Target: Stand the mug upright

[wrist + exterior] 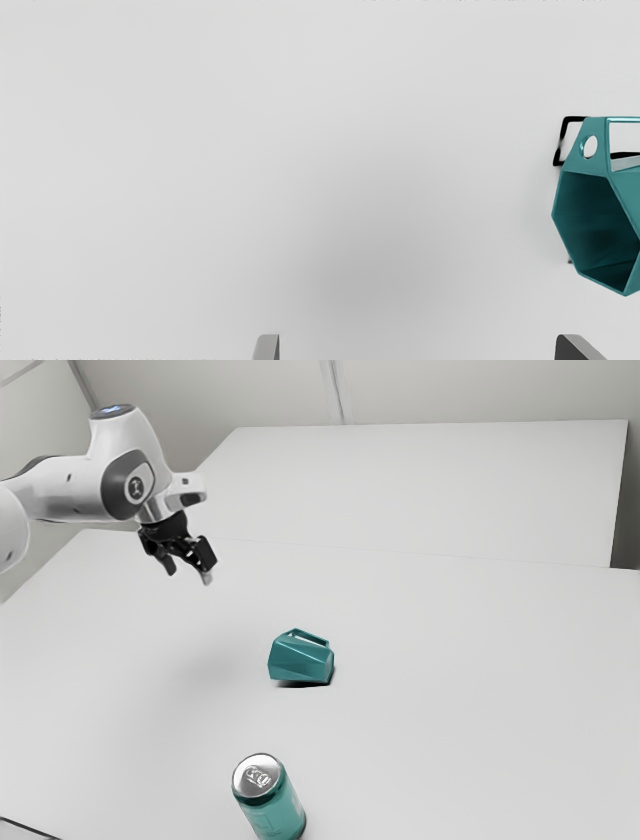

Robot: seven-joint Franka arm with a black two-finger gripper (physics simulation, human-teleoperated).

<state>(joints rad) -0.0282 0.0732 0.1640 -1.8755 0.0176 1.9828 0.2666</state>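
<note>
Nearest the camera in the exterior view, a teal can (276, 815) with a silver lid facing up, partly cut off by the lower edge. Up in the air above the table (450, 700), well apart from both can and mug, the end effector (188, 572), open and empty, with fingertips (267, 349) spread wide in the wrist view. Behind it, the white arm (75, 488), reaching in from the exterior view's left. Farther out, toward the exterior view's right and lower down, the teal mug (300, 662), on its side on the table, with handle uppermost; in the wrist view, partly out of frame, with its faceted mouth turned toward the end effector's side. Between mug and can, bare tabletop. Beyond the table, pale walls (480, 390).
</note>
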